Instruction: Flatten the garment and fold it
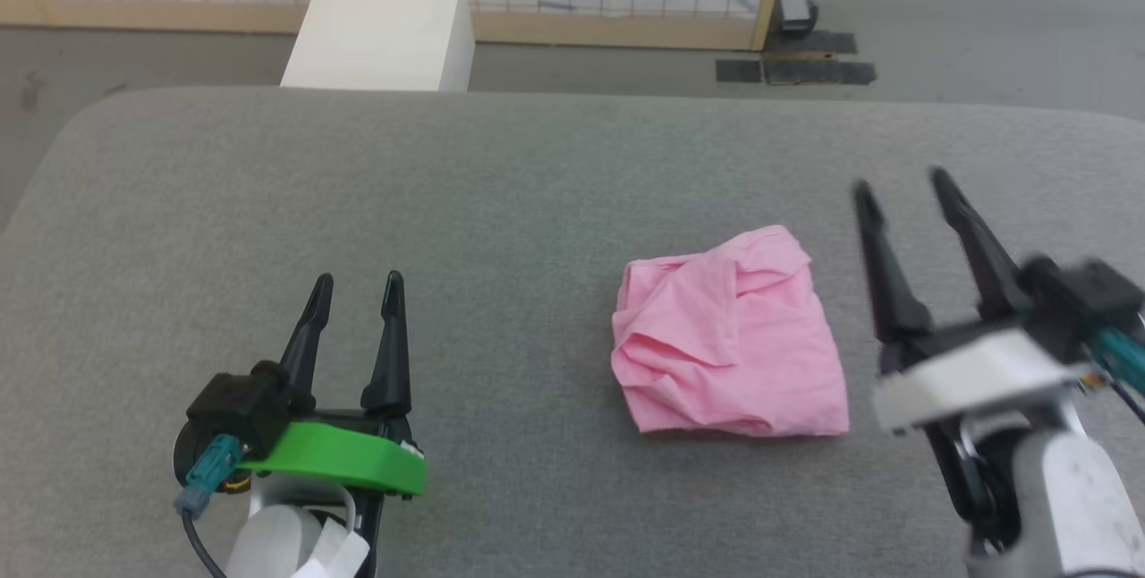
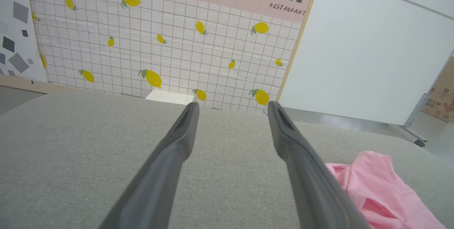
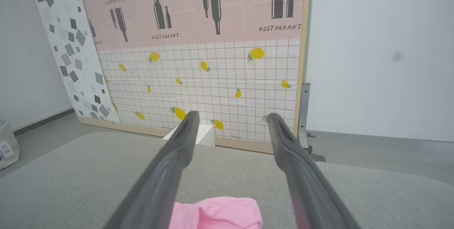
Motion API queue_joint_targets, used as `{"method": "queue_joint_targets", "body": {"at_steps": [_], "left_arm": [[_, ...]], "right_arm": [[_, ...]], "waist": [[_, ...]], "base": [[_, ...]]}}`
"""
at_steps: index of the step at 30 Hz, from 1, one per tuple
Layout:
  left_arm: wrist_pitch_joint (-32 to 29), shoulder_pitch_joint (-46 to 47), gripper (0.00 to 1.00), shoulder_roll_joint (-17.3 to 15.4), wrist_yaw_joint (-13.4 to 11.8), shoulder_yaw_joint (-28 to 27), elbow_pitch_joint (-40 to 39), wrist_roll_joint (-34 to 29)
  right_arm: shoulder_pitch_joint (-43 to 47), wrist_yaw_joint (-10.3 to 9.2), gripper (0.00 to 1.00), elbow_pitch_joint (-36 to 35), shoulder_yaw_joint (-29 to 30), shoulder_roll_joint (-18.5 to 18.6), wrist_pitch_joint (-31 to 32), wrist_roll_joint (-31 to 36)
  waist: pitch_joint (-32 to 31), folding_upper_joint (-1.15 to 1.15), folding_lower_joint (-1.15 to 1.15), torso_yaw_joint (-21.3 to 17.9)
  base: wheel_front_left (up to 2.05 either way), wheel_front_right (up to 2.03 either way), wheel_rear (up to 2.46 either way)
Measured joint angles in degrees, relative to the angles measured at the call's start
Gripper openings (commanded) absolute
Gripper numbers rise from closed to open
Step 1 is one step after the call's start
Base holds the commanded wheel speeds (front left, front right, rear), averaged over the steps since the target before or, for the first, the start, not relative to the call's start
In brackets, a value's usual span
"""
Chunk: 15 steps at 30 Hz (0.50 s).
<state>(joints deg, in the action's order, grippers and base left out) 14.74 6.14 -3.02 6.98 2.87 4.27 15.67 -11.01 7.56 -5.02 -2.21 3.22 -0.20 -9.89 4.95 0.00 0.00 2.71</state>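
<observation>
Garment, pink and soft, folded into a small wrinkly square on the grey desk. Lying flat, a bit right of the middle, with nothing holding it.

Left arm low at the near left, well apart from the garment. Green wrist piece at the bottom, two dark fingers pointing toward the far edge. Left jaws wide apart, nothing between them. Seen from the left wrist, the same fingers over bare grey cloth, with the garment off to the side past the right finger.

Right arm at the near right, just beside the garment but not touching it. White wrist piece below, long dark fingers pointing away and leaning a little to the left. Right jaws wide apart too, holding nothing. Seen from the right wrist, fingers up above the desk, with the garment low down between them.

White box on the floor past the far edge of the desk. Cannot tell what is inside. Brown cardboard box far off by the white wall, its inside hidden as well.
</observation>
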Motion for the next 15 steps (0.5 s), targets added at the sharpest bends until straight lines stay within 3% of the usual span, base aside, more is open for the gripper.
{"method": "queue_joint_targets", "body": {"at_steps": [8,15], "left_arm": [[0.01,-1.57,1.00,0.00,-0.09,-0.12,0.81,0.00],[0.01,-3.22,1.00,0.00,-0.51,-1.14,2.54,0.00]], "right_arm": [[9.16,0.00,1.00,2.45,5.98,-0.22,-9.17,-0.92],[12.85,0.00,1.00,4.04,6.51,-0.29,-10.48,-0.04]], "waist": [[-2.59,0.00,0.00,-2.12],[-4.06,0.00,0.00,-3.59]], "base": [[0.00,0.00,0.00],[0.00,0.00,0.00]]}}
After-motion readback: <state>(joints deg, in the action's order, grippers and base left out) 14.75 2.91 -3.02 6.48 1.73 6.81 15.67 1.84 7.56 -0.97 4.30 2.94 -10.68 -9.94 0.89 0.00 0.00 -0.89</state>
